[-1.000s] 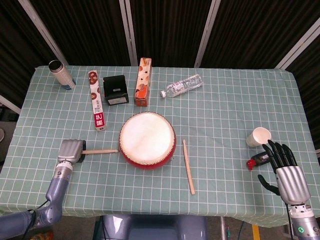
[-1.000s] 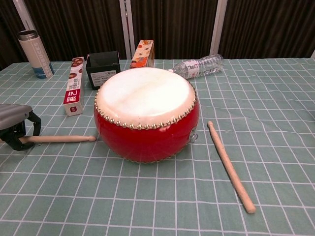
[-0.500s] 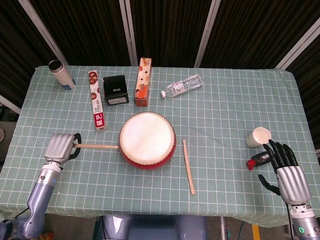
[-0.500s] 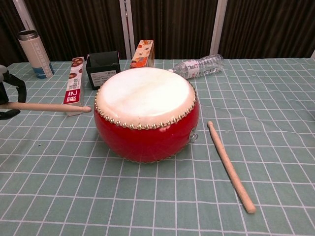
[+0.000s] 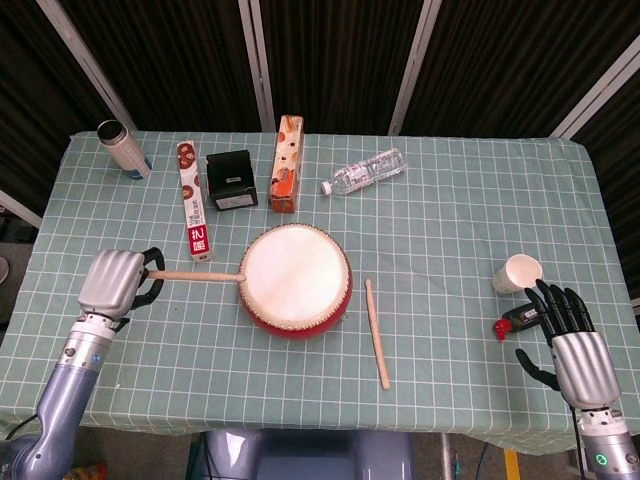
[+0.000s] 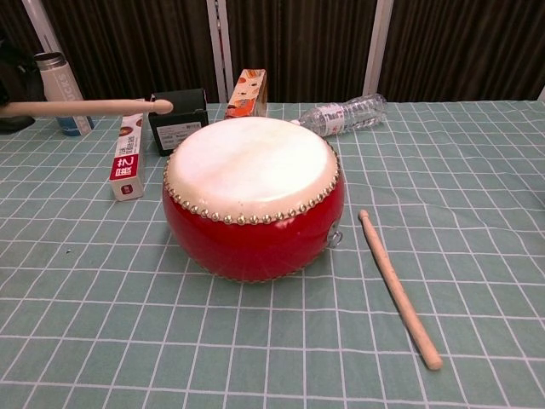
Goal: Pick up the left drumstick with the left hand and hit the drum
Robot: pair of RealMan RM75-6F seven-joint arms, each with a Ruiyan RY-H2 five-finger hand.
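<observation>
Two drumsticks, left drumstick (image 5: 195,276) gripped by left hand (image 5: 112,281), raised level, tip at drum (image 5: 294,279) rim, other drumstick (image 5: 377,333) on table (image 5: 450,220), right hand (image 5: 570,340) spread, empty.

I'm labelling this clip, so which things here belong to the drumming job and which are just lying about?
Job: left hand, left drumstick, drum.
Lying about: second drumstick, water bottle, paper cup, flask, black box, two cartons.

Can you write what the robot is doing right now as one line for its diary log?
left hand: holds left drumstick raised | tip by drum rim | right hand: open, idle | other drumstick: on table
</observation>
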